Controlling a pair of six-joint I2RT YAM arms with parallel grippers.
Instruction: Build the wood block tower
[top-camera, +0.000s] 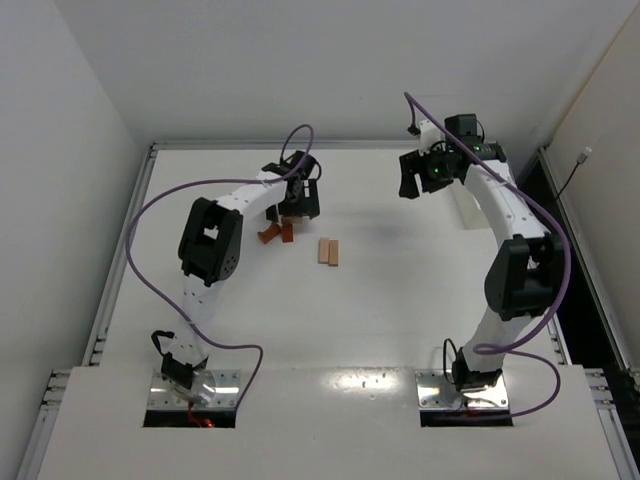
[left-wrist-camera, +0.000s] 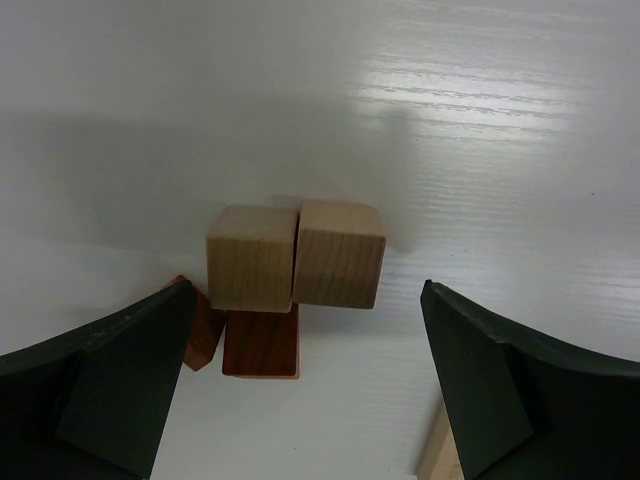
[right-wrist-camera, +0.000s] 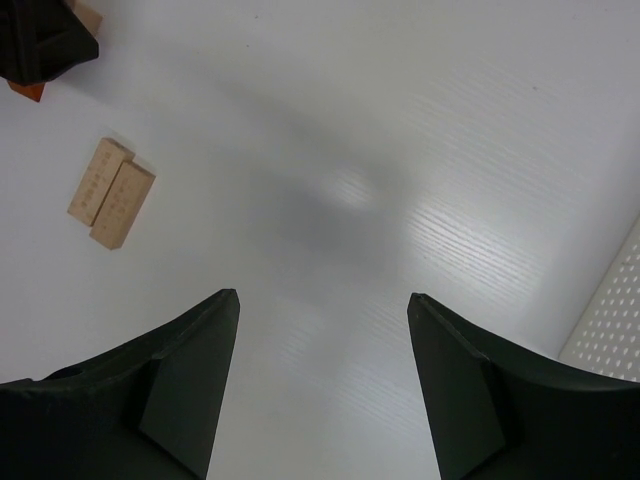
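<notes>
The wood block tower is a small stack. In the left wrist view two pale cubes (left-wrist-camera: 252, 257) (left-wrist-camera: 340, 253) sit side by side on a reddish-brown block (left-wrist-camera: 262, 345). A second reddish-brown block (left-wrist-camera: 207, 328) is partly hidden behind the left finger. My left gripper (left-wrist-camera: 306, 285) hovers over the stack, open, its fingertips (left-wrist-camera: 170, 310) wide of the cubes and apart from them. From above, the left gripper (top-camera: 297, 200) mostly covers the cubes and the reddish blocks (top-camera: 268, 234) show. Two pale planks (top-camera: 329, 251) lie side by side to its right. My right gripper (right-wrist-camera: 323, 295) hangs open and holds nothing.
The right gripper (top-camera: 420, 172) is raised at the back right, far from the planks (right-wrist-camera: 111, 192). A white perforated surface (right-wrist-camera: 612, 330) lies at the right edge of its view. The end of a pale plank (left-wrist-camera: 437, 455) shows beside the left gripper's right finger.
</notes>
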